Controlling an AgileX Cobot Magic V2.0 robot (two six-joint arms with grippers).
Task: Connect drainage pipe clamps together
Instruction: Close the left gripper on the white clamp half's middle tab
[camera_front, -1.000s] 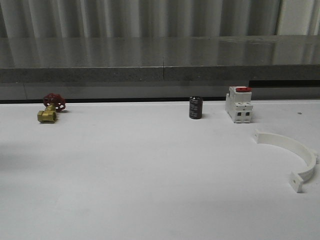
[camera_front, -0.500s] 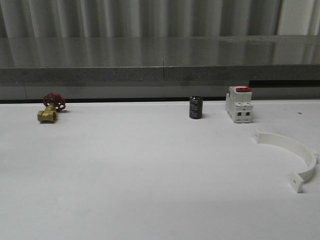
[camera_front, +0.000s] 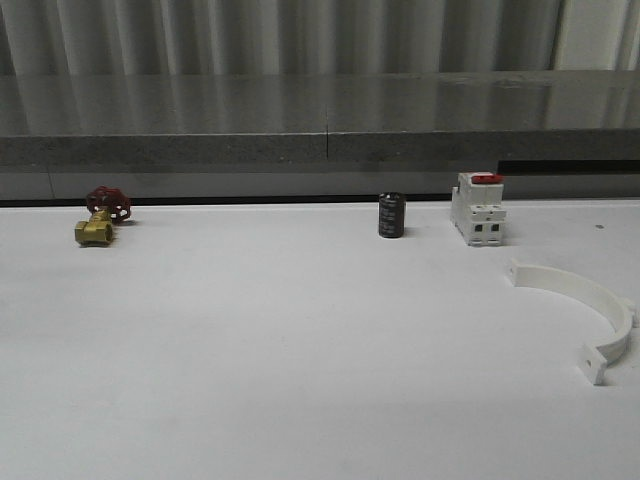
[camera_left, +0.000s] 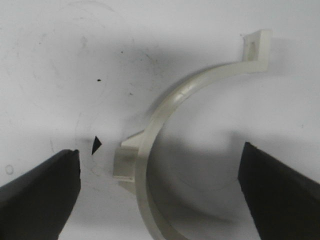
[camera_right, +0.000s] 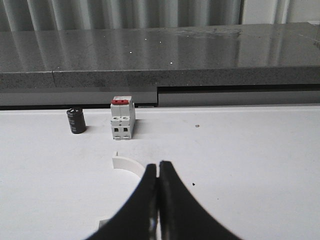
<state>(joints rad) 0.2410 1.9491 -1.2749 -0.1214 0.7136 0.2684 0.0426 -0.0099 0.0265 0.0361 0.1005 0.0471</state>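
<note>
Clamps are apart: one (camera_left: 165, 125) is framed between the wide-open left gripper (camera_left: 159, 185), the other (camera_front: 585, 310) sits beside the switch (camera_front: 477, 208) under the closed right gripper (camera_right: 159, 200); an off-centre squeeze could skid the band.

— Was any writing legible on the parts?

— None. The black cylindrical capacitor (camera_front: 391, 216) carried pale bands that were too blurred to read, and the white switch with the red top (camera_front: 478, 209) showed only dark square openings on its face.

— And the brass valve with the red handwheel (camera_front: 100, 217)?

— No markings could be made out.
</note>
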